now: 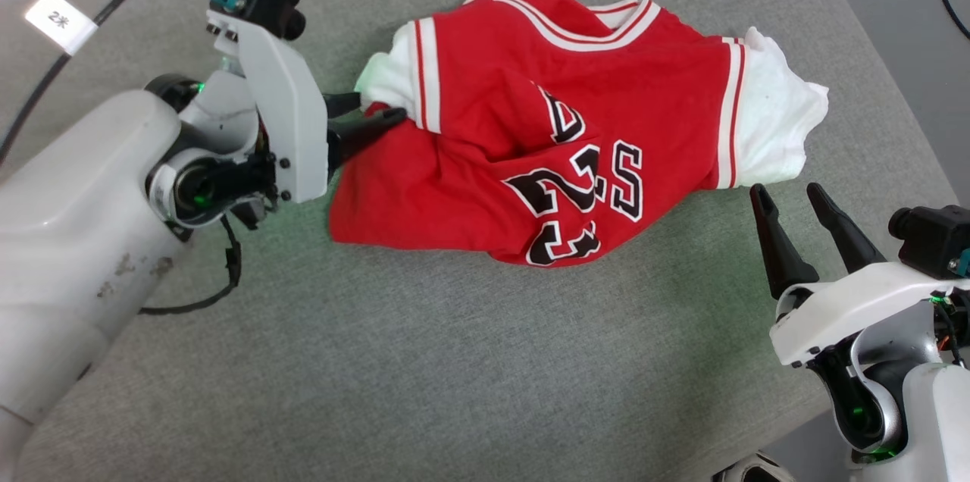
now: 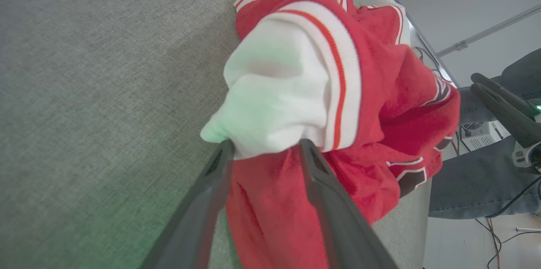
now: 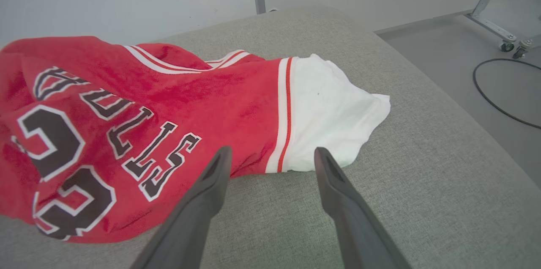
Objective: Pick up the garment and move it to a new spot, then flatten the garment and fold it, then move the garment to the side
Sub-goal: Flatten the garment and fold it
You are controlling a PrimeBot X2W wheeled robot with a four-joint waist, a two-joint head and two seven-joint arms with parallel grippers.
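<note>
The garment (image 1: 530,126) lies crumpled on the grey padded table (image 1: 455,361), print side up with "23" and letters showing, and a white sleeve at each end. My left gripper (image 1: 379,107) is at the left white sleeve (image 2: 274,100). It is open, and its fingertips (image 2: 224,155) straddle the bunched sleeve end and the red cloth below it. My right gripper (image 1: 788,198) is open with nothing between its fingers, just short of the right white sleeve (image 3: 334,116). In the right wrist view its fingers (image 3: 211,184) point at the striped trim of the garment (image 3: 148,104).
The table's right edge (image 1: 894,103) drops to a grey floor with a black cable (image 3: 498,104). A labelled cable (image 1: 61,20) runs from my left wrist. Beyond the table, the left wrist view shows denim-like fabric (image 2: 465,184) and my right gripper (image 2: 486,85).
</note>
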